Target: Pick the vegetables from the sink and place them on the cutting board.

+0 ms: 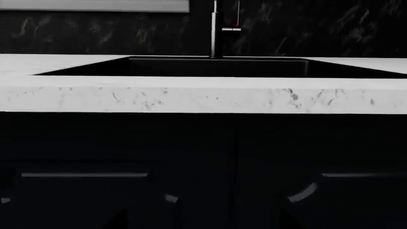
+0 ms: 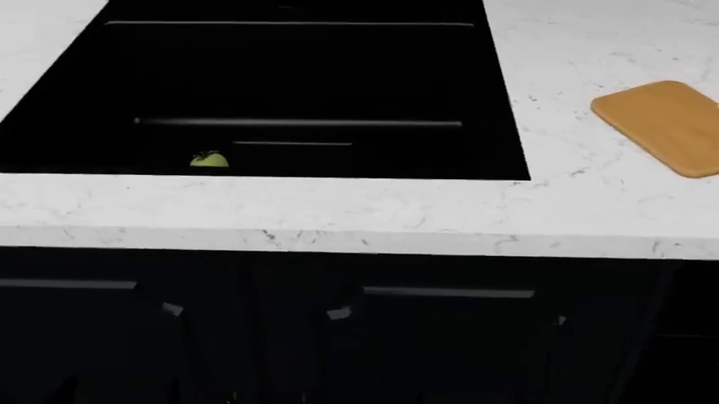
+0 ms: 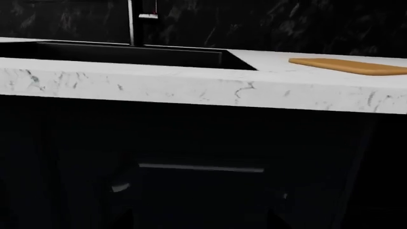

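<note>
Neither gripper is visibly open or shut; I cannot tell. Both hang below the bench (image 2: 337, 215), so tomato (image 2: 208, 158), sink (image 2: 494, 126) and cutting board (image 2: 663, 126) lie above, unreached.

tomato (image 2: 208, 159) in the sink (image 2: 494, 101), near its front wall — cutting board (image 2: 663, 124) on the counter (image 2: 337, 215), right.

Marbled white countertop (image 2: 337, 215), wooden cutting board (image 2: 663, 122)

No readable text, labels or numbers anywhere.
</note>
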`<state>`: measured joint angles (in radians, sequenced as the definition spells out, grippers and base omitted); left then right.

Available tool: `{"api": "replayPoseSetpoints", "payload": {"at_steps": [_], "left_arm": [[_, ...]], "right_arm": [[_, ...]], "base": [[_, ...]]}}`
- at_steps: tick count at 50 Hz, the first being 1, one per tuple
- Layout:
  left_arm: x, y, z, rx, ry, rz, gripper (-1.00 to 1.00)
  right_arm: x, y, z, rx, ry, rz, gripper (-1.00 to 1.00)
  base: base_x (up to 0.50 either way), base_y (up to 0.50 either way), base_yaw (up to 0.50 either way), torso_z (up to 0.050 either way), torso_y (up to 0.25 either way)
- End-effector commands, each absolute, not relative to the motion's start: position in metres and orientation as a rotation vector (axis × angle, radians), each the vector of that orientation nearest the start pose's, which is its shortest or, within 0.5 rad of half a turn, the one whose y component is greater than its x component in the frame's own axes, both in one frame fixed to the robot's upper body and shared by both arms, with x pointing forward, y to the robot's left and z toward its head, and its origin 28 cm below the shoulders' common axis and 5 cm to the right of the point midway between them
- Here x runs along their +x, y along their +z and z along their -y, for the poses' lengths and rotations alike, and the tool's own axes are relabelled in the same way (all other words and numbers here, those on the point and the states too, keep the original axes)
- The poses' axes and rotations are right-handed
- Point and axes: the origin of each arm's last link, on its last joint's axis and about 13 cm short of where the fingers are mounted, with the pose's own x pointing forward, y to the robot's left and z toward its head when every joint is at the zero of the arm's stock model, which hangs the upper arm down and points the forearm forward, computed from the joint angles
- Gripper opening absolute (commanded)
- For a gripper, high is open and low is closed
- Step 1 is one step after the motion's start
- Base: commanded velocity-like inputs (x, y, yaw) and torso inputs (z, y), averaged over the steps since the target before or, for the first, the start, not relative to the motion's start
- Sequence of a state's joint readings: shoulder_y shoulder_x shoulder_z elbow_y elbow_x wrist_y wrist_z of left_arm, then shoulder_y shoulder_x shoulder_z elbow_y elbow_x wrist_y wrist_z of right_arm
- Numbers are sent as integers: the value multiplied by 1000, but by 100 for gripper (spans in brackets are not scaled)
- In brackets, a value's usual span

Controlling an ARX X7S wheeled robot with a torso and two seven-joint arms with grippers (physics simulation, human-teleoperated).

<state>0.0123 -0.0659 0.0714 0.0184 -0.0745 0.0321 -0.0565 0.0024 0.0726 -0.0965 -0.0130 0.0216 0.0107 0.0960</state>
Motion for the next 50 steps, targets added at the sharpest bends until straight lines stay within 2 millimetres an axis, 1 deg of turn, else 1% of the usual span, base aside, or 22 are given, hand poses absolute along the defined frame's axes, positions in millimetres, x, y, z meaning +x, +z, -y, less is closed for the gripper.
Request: {"api": "replayPoseSetpoints", "payload": {"at_steps": [1, 16, 18, 20, 21, 23, 24, 26, 28, 29, 31, 32, 33, 35, 36, 38, 39, 40, 43, 47, 49, 50], "left_arm": [[206, 18, -206, -13, -19, 34, 100], [207, 16, -206, -8, -21, 32, 100], [208, 14, -206, -9, -24, 33, 100], [206, 18, -203, -41, -60, 2, 100], [207, 20, -200, 4, -61, -20, 100], [207, 39, -194, 36, -143, 1, 100], [211, 49, -194, 46, -178, 15, 100], [219, 76, -192, 34, -202, 23, 100], [219, 77, -192, 34, -202, 23, 100], [230, 102, -193, 47, -200, 61, 100], [239, 116, -196, 31, -187, 73, 100], [242, 122, -198, 33, -176, 80, 100], [246, 128, -200, 26, -169, 80, 100], [255, 140, -204, 9, -149, 85, 100], [257, 143, -205, 9, -146, 84, 100], [272, 155, -207, 14, -131, 77, 100], [277, 161, -207, 18, -119, 72, 100], [292, 160, -210, 55, -81, 66, 100], [317, 165, -211, 43, -56, 3, 100], [336, 184, -214, 39, -34, -12, 100], [350, 195, -217, 30, -20, -21, 100], [358, 197, -219, 18, -6, -42, 100]], "right_arm": [[210, 16, 94, -67, 6, 14, 100], [209, 16, 95, -42, 6, 13, 100], [209, 15, 97, 32, -21, 8, 100], [211, 16, 100, 83, -40, -74, 100], [212, 26, 98, 19, -8, -93, 100], [213, 43, 100, -15, 57, -67, 100], [218, 56, 104, -31, 33, -73, 100], [227, 90, 108, -24, 34, -16, 100], [227, 91, 108, -24, 34, -16, 100], [242, 128, 114, -33, 19, 47, 100], [252, 145, 117, -38, -25, -31, 100], [254, 154, 117, -91, -38, -12, 100], [256, 163, 118, -94, -13, 0, 100], [262, 178, 117, -93, 25, -14, 100], [264, 181, 117, -106, 43, -19, 100], [281, 192, 119, -149, 49, -30, 100], [287, 197, 119, -135, 49, -27, 100], [298, 203, 118, -178, 33, -40, 100], [321, 216, 118, -201, 50, -83, 100], [347, 233, 124, -164, 33, -98, 100], [360, 243, 128, -134, 8, -107, 100], [367, 246, 129, -111, 1, -108, 100]], "base": [[70, 500, 0, 0, 0], [70, 500, 0, 0, 0], [35, 250, 0, 0, 0], [0, 0, 0, 0, 0], [0, 0, 0, 0, 0], [0, 0, 0, 0, 0], [0, 0, 0, 0, 0], [0, 0, 0, 0, 0], [0, 0, 0, 0, 0], [0, 0, 0, 0, 0], [0, 0, 0, 0, 0], [0, 0, 0, 0, 0], [0, 0, 0, 0, 0], [0, 0, 0, 0, 0], [0, 0, 0, 0, 0], [0, 0, 0, 0, 0], [0, 0, 0, 0, 0], [0, 0, 0, 0, 0], [0, 0, 0, 0, 0], [0, 0, 0, 0, 0], [0, 0, 0, 0, 0], [0, 0, 0, 0, 0]]}}
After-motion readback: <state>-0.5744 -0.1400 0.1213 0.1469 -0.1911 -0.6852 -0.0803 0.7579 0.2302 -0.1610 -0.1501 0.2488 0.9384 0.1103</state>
